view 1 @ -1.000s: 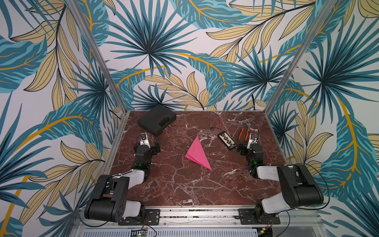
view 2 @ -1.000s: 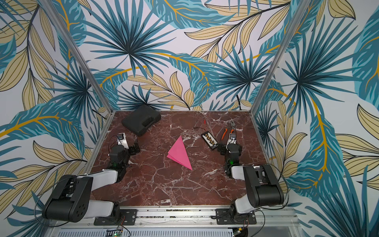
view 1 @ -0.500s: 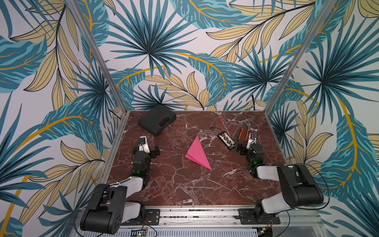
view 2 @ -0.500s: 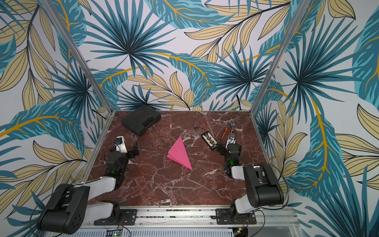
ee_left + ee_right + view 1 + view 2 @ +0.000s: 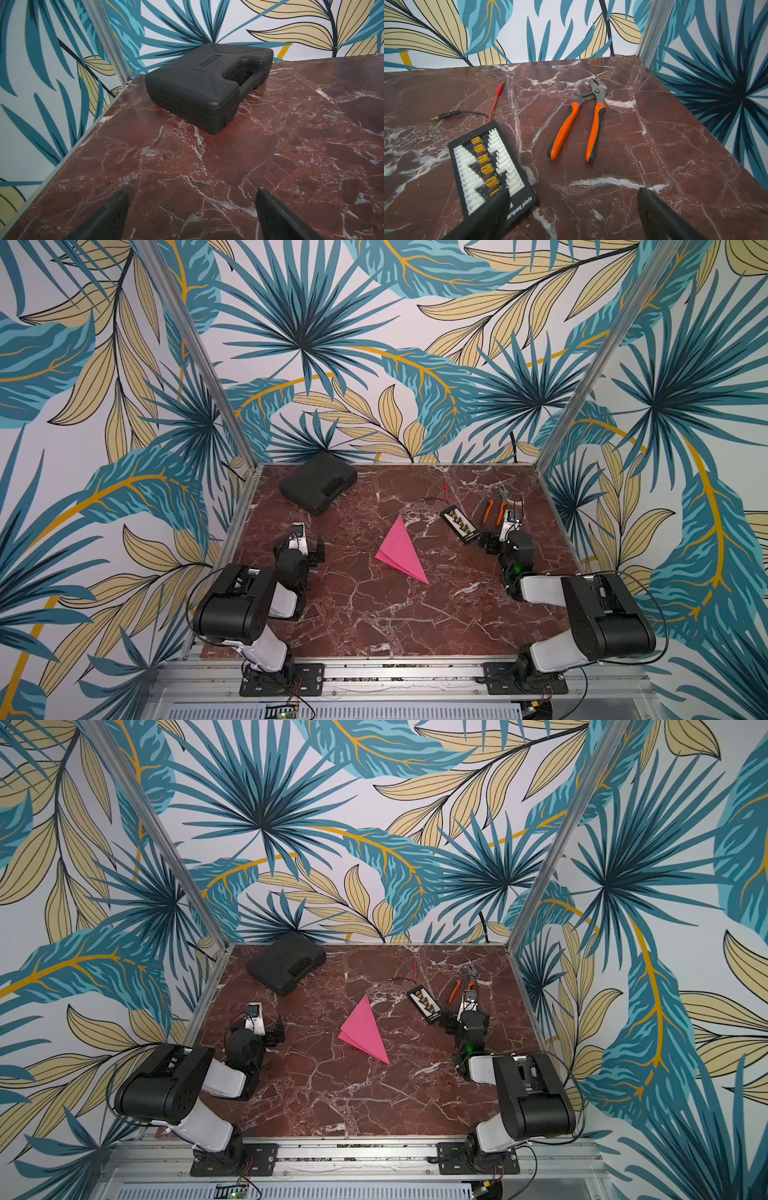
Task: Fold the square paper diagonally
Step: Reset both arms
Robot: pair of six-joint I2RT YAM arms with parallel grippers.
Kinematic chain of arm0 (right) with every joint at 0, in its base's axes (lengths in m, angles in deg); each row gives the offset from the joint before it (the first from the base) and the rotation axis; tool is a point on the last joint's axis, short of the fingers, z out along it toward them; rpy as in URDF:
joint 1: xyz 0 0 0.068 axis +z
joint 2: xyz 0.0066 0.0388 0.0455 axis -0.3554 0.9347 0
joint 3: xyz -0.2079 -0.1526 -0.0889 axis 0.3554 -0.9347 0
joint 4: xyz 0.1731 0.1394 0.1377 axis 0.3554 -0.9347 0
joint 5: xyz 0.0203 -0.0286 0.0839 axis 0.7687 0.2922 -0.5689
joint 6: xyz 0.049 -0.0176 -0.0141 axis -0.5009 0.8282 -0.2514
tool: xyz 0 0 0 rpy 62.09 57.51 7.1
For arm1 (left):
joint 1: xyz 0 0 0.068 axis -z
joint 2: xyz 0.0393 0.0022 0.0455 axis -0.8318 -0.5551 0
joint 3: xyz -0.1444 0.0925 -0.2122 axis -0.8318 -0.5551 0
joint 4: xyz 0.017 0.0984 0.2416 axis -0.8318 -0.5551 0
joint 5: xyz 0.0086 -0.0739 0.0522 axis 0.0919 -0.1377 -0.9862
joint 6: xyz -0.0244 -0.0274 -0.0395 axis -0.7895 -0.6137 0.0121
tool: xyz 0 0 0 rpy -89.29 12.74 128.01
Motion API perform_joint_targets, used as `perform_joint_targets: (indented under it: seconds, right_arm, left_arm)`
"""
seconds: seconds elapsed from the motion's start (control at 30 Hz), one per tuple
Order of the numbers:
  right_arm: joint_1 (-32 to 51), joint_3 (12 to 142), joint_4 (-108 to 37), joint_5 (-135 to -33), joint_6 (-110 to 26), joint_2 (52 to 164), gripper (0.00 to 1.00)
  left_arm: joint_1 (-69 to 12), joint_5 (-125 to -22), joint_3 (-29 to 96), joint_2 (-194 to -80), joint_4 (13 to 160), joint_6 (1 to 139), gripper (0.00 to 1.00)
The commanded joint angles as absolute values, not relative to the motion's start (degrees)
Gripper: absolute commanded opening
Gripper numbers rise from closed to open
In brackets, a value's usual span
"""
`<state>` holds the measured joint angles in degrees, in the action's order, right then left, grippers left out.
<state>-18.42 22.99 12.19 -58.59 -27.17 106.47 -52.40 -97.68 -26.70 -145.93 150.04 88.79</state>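
A dark red marble bench (image 5: 374, 614) stands inside walls printed with palm leaves. The square paper (image 5: 400, 549) lies flat near the middle of it as a bright pink triangle, with one layer showing under the other along one edge. It is well apart from both of your arms, and neither wrist view shows it. The only container is a black plastic case (image 5: 207, 87) at the far left corner; its lid is closed, so you cannot see what it holds. Your left claw (image 5: 191, 192) is released and holds nothing, its fingers spread wide over bare marble and pointing toward the case. Your right claw (image 5: 574, 190) is likewise spread and empty. One of its fingers (image 5: 488, 214) covers the near corner of a black charging board (image 5: 483, 158) with yellow and white sockets, cutting off part of the printed label. Beyond the board lie orange-handled pliers (image 5: 581, 122) and red and black leads (image 5: 497, 96). In both top views the claw tips are too small to make out.
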Motion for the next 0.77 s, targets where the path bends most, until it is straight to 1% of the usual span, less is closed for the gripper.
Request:
perform_joint_targets:
  seconds: [0.0, 0.03, 0.07, 0.17, 0.27, 0.47, 0.73]
  right_arm:
    - [-18.5, 23.5, 13.4, -58.7, -27.7, 105.8, 1.00]
    - [-18.5, 23.5, 13.3, -58.7, -27.7, 105.8, 0.99]
    - [-18.5, 23.5, 13.4, -58.7, -27.8, 105.8, 1.00]
    - [-18.5, 23.5, 13.3, -58.6, -27.7, 105.8, 0.99]
    - [-18.5, 23.4, 13.3, -58.7, -27.7, 105.7, 1.00]
    - [-18.5, 23.4, 13.4, -58.7, -27.7, 105.8, 1.00]
    - [-18.5, 23.4, 13.3, -58.7, -27.6, 105.7, 1.00]
  left_arm:
    - [-54.2, -98.2, -20.1, -144.0, 143.1, 87.2, 1.00]
    - [-55.3, -97.1, -17.9, -143.1, 137.9, 86.1, 1.00]
    - [-57.0, -94.9, -17.7, -142.1, 136.2, 84.3, 1.00]
    - [-57.4, -94.5, -18.9, -143.6, 141.6, 84.4, 1.00]
    - [-57.3, -95.5, -18.8, -143.3, 140.5, 84.1, 1.00]
    - [-57.2, -93.1, -18.4, -143.4, 139.9, 85.2, 1.00]
    - [-57.2, -93.0, -18.4, -143.4, 139.9, 85.2, 1.00]
